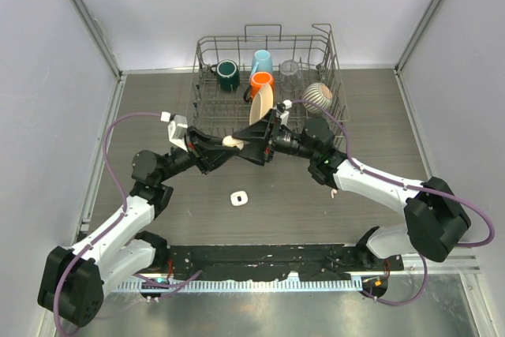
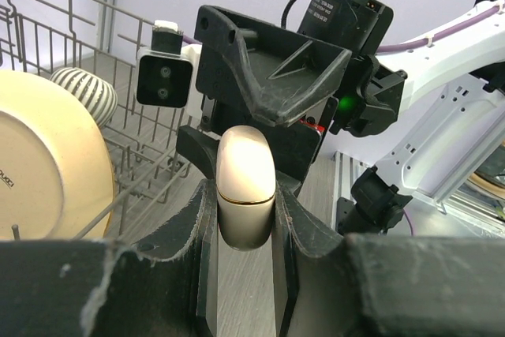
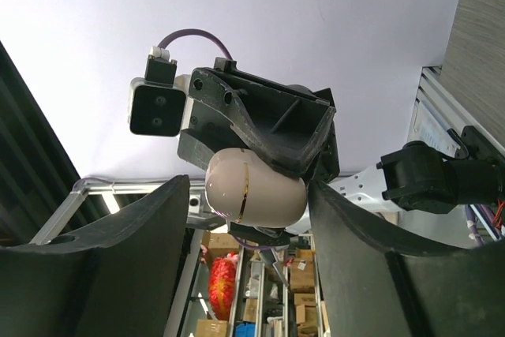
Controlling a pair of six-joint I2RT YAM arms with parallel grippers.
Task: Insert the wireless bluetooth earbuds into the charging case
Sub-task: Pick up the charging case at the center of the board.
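Gripping a cream oval charging case tight in the clenched left gripper, mid-air just before a wire dish rack. Flanking that case with the right gripper, jaws apart, unclamped. Resting on the table below, well apart, a small white object.

left hand clamped, right hand spread.
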